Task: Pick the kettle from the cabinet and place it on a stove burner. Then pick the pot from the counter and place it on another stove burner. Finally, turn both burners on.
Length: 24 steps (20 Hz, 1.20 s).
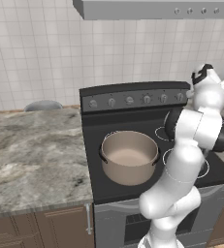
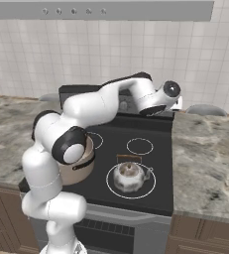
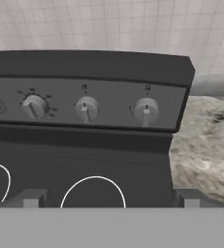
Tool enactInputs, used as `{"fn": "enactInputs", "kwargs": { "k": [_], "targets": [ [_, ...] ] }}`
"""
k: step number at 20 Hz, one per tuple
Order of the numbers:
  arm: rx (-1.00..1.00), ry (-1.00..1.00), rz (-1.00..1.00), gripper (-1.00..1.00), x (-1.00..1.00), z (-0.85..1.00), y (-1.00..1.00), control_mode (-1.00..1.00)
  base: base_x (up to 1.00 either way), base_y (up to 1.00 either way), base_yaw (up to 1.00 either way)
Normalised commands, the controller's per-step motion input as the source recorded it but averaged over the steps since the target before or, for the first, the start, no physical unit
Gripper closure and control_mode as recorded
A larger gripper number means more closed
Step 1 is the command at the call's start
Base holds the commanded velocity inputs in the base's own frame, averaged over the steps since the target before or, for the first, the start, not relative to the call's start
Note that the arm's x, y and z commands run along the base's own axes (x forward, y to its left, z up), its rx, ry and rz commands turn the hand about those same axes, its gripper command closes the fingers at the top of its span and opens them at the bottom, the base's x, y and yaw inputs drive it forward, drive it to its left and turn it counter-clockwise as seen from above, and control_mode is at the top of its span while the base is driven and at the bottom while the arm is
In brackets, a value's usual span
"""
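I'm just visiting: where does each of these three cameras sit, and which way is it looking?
Left base view: behind the arm's left, looking down at the stove and pot; the white arm rises lower right.
Right base view: behind its right, same stove, kettle on a front burner; arm lower left.
Hand view: on the hand, facing the knobs; the open gripper at the bottom.
Both base views share stove, pot and counter.

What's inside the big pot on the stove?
The pot looks empty: its bare tan bottom shows in the left base view. The near inner wall is hidden by its own rim.
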Motion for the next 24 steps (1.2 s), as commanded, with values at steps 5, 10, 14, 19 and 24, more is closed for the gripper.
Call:
{"fn": "enactInputs", "kwargs": {
  "k": [5, 10, 14, 19, 24],
  "targets": [
    [0.00, 0.06, 0.00, -1.00, 0.11, -0.05, 0.00, -1.00, 0.00, 0.00, 0.00],
    [0.00, 0.09, 0.00, -1.00, 0.17, -0.08, 0.00, -1.00, 0.00, 0.00, 0.00],
    [0.00, 0.07, 0.00, -1.00, 0.21, -0.13, 0.00, -1.00, 0.00, 0.00, 0.00],
    [0.00, 0.02, 0.00, -1.00, 0.19, -0.14, 0.00, -1.00, 0.00, 0.00, 0.00],
    [0.00, -0.10, 0.00, -1.00, 0.07, -0.15, 0.00, -1.00, 0.00, 0.00, 0.00]
  ]
}}
